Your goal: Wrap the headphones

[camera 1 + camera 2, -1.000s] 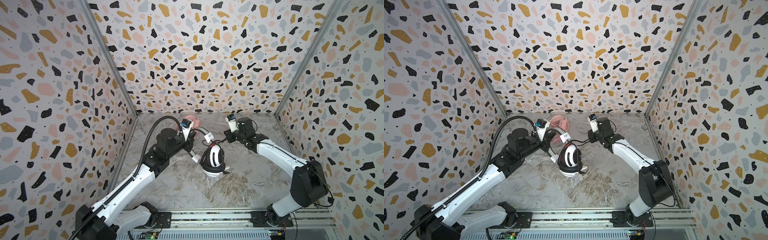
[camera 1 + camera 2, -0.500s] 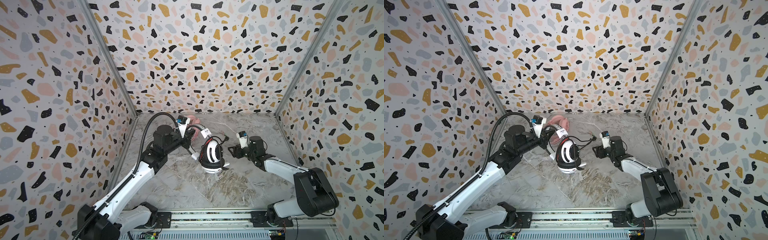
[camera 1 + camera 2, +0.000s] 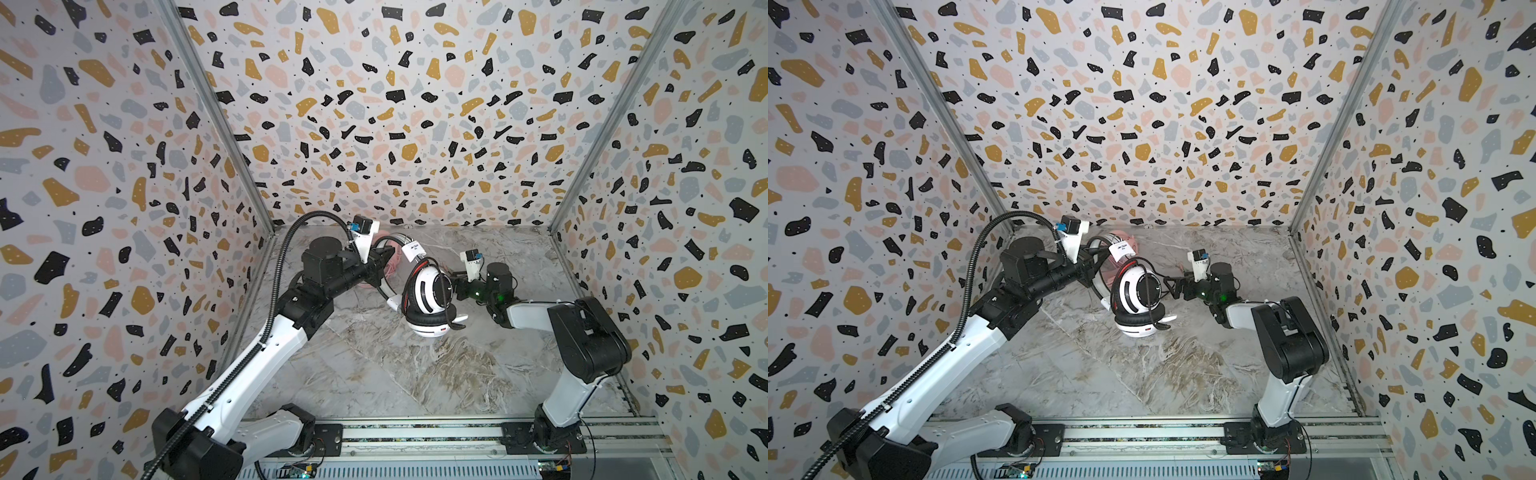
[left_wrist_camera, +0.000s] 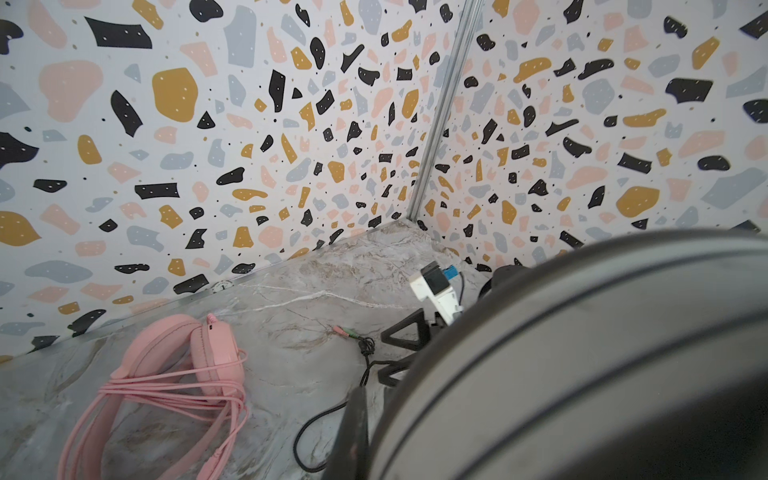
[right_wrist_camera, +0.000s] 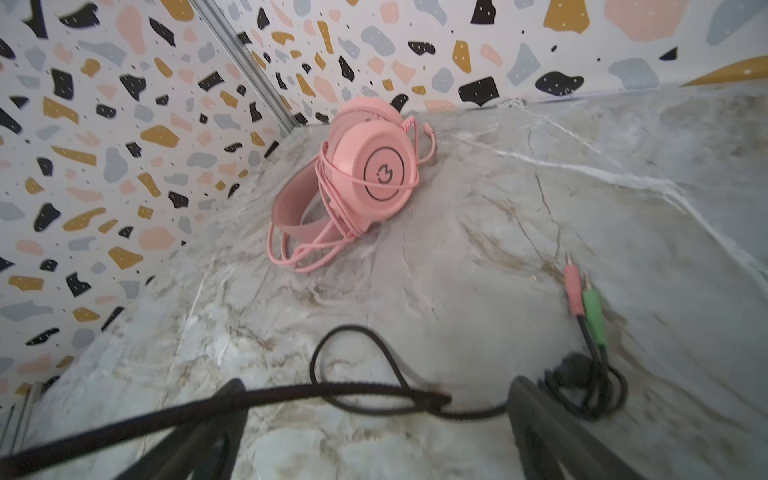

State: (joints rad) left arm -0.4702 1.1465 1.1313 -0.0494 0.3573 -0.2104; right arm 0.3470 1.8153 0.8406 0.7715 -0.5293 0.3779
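Note:
The white-and-black headphones (image 3: 427,300) (image 3: 1136,297) hang in the air over mid-table. My left gripper (image 3: 384,258) (image 3: 1096,261) (image 4: 374,409) is shut on their headband (image 4: 582,353), which fills much of the left wrist view. My right gripper (image 3: 455,286) (image 3: 1177,287) (image 5: 376,399) stands open, low, right beside the upper earcup. The black cable (image 5: 357,392) (image 4: 332,411) lies loose across the gap between its fingers, and the pink and green plugs (image 5: 584,301) rest on the table. The pink headphones (image 5: 370,174) (image 4: 199,357) (image 3: 1119,249) lie at the back left with their cable wound round them.
The marble tabletop (image 3: 415,374) is boxed in by terrazzo-patterned walls (image 3: 395,124) on three sides. A metal rail (image 3: 415,436) with both arm bases runs along the front edge. The pink headset sits close behind my left gripper.
My right gripper has opened wide, letting go of the cable, and come down from the back to beside the earcup. My left gripper has lifted the headset slightly.

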